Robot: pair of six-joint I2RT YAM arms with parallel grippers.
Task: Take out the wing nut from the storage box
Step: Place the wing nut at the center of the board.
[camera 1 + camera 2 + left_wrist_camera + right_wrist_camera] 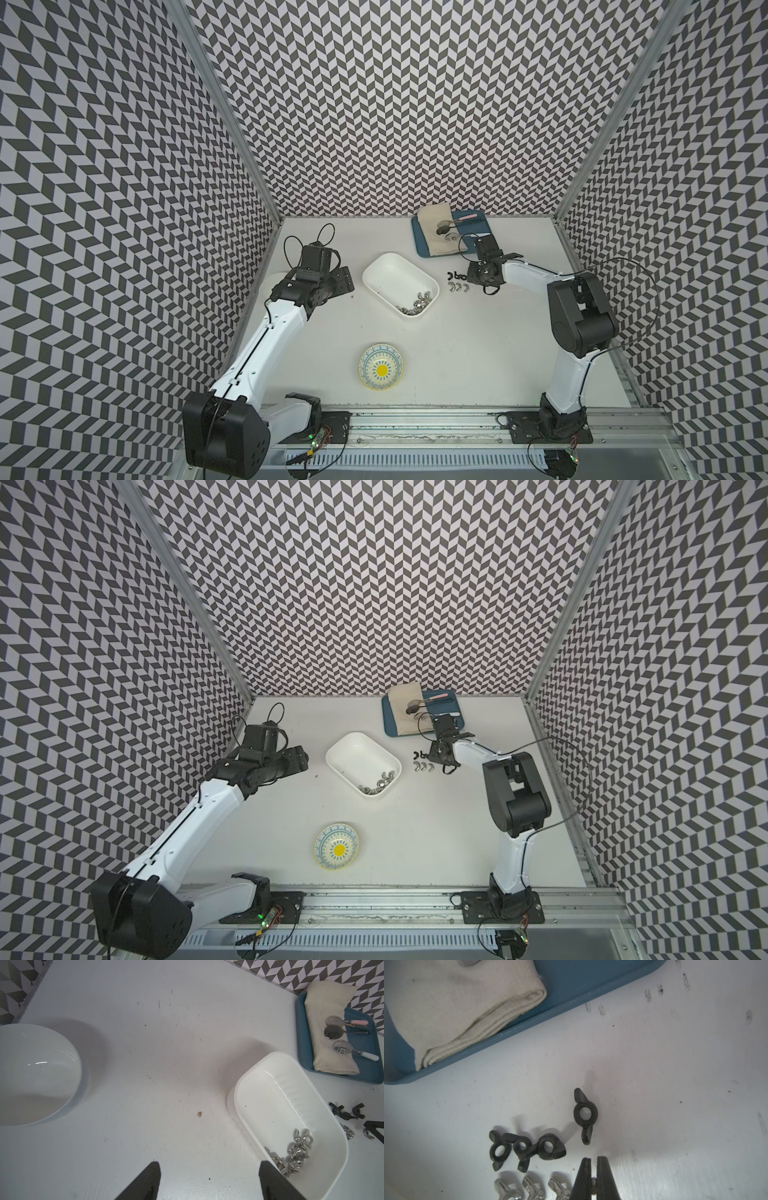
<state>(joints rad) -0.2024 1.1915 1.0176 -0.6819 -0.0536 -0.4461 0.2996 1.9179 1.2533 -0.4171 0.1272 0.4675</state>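
Observation:
The white storage box [388, 272] [353, 754] [276, 1103] sits mid-table with several silver wing nuts [417, 304] [294, 1154] heaped in one corner. To its right, my right gripper [473, 286] [593, 1160] is low over the table, shut on a silver wing nut [594, 1185] pinched between its fingers. That nut stands at the end of a row of three silver nuts [533, 1188] [457, 286]. Several black wing nuts [527, 1148] lie just beyond. My left gripper [344, 284] [208, 1165] hovers left of the box, open and empty.
A blue tray [482, 224] [571, 991] with a folded cloth [456, 1007] and spoons [340, 1030] lies at the back, close behind the right gripper. A round white bowl [37, 1076] stands by the left arm. A patterned bowl [381, 365] sits near the front.

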